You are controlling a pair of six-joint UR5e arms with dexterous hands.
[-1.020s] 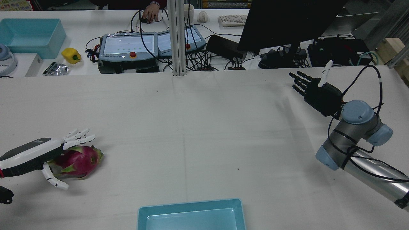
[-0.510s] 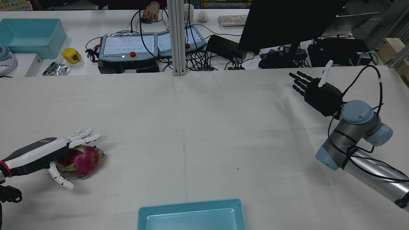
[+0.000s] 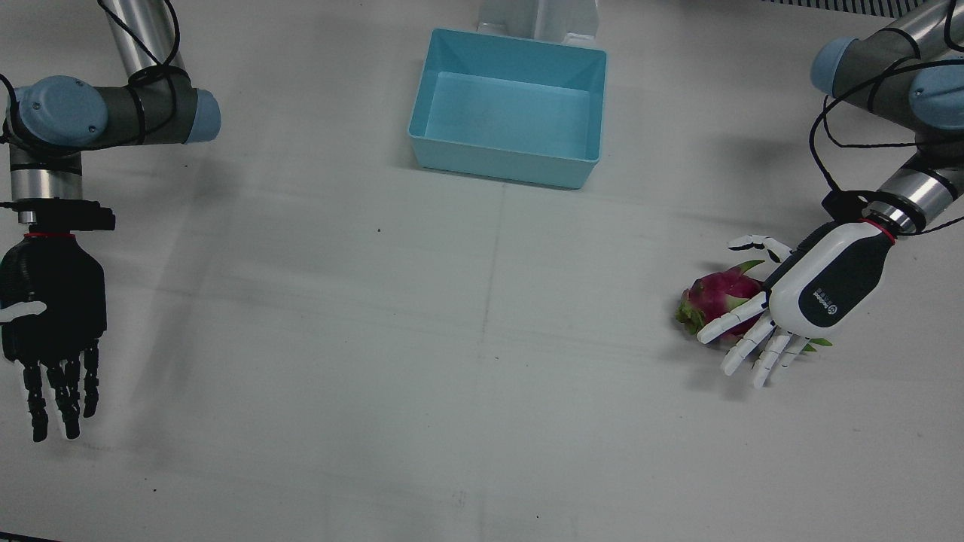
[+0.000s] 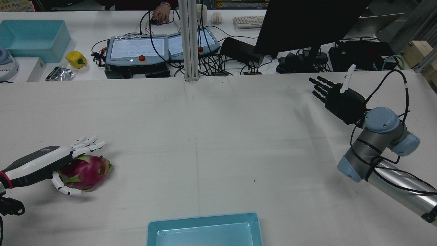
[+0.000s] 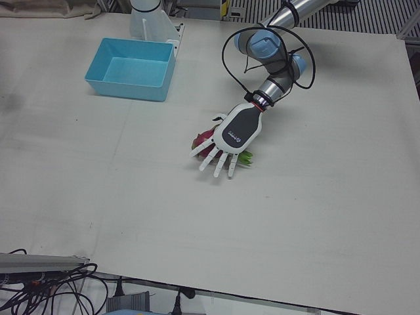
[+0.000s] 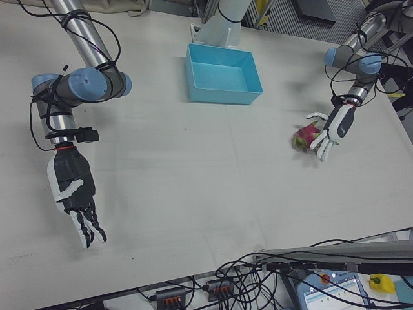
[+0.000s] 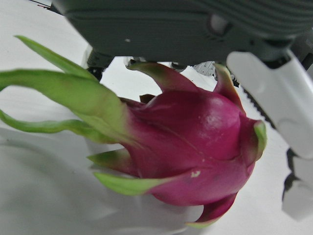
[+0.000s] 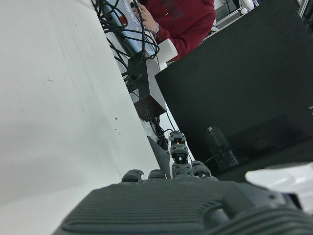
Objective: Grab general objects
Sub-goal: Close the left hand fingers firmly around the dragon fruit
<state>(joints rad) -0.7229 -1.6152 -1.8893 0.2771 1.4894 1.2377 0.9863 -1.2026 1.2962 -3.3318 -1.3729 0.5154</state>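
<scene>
The white left hand (image 4: 51,164) is hovering palm-down, fingers spread, over the magenta, green-scaled dragon fruit (image 4: 87,172) lying at the table's left; next, curling fingers around it. The black right hand (image 4: 336,97) is idling, splayed and empty.

One dragon fruit (image 3: 715,293), one bin (image 3: 512,105)

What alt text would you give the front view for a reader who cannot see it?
A white robot left hand hovers with fingers spread over a magenta dragon fruit with green scales lying on the white table. A black right hand hangs open and empty at the opposite side, and an empty light-blue plastic bin sits at the top centre.
</scene>
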